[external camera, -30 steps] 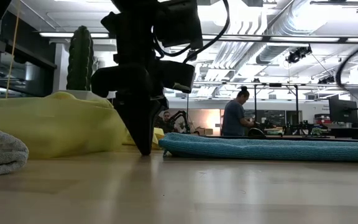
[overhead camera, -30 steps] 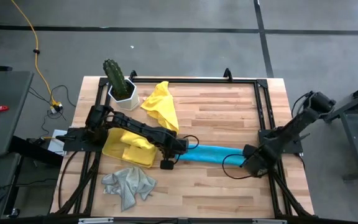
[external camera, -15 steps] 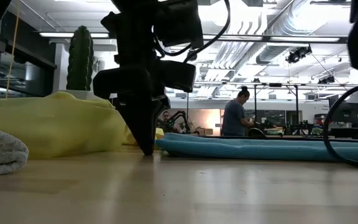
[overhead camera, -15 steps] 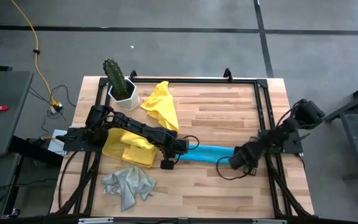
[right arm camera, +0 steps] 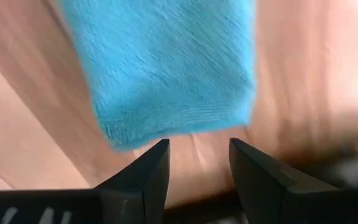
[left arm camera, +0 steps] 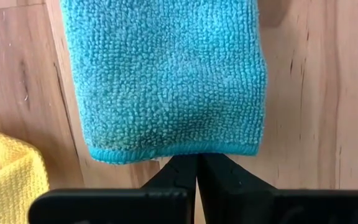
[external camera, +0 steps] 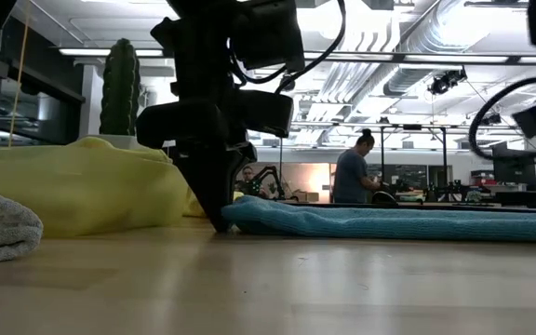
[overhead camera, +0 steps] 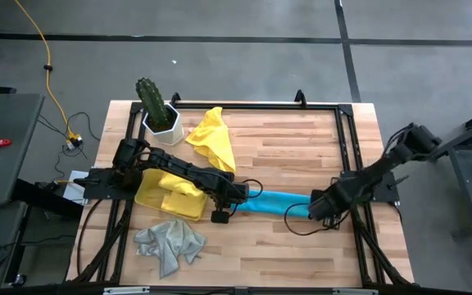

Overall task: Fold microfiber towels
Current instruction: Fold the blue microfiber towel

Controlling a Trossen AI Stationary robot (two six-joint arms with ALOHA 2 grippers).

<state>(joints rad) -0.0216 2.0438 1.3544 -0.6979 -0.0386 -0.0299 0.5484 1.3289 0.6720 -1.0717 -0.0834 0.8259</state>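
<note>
- The turquoise towel (overhead camera: 279, 202) lies as a long folded strip on the bench (overhead camera: 301, 147), stretched between the two sets of jaws.
- The left gripper (left arm camera: 197, 163) has its jaws pressed together, tips touching the strip's near hem; whether they pinch any cloth or only pin the edge to the bench is hidden under the hem.
- The right gripper (right arm camera: 197, 152) stands with jaws parted and empty, the strip's other end just ahead of their tips.
- The cloth looks soft, light and floppy, with a plush pile that should grip well; it would likely sag and unfold if lifted by one layer, so a corner or hem taken through all layers seems the best hold.
- The right wrist view is motion-blurred, so the layer edges there are hard to make out.
</note>
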